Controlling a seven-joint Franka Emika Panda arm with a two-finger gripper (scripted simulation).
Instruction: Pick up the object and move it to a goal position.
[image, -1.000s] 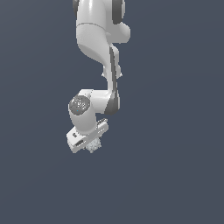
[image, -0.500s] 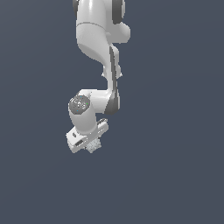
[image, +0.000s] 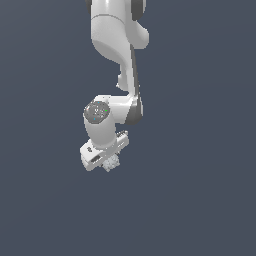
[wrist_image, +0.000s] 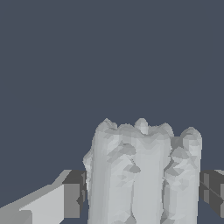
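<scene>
The gripper (wrist_image: 142, 192) is seen closed on the object (wrist_image: 142, 175), with a dark finger pad (wrist_image: 74, 192) pressed against one side of it and a second pad met at the opposite side. In the exterior view the gripper (image: 107, 162) is carried low on the arm, and the object (image: 112, 162) is only partly seen beneath the white hand, tucked between the fingers.

Around the held object, nothing but flat, uniform dark blue-grey surface (image: 200, 190) is shown on every side in both views; no edge, wall or other body is seen near the gripper.

The object is rendered pale grey-white, roughly blocky, with a lumpy, faceted skin and a knobbly upper outline of small rounded bumps. Vertical ridges are visible down its facing side.

The fingers are shown as flat, angular pieces, light on one face and dark grey at the pads. The arm (image: 117, 40) is made of smooth, glossy white rounded shells with dark joints, and a round grey cap (image: 97, 111) is set at the wrist.
</scene>
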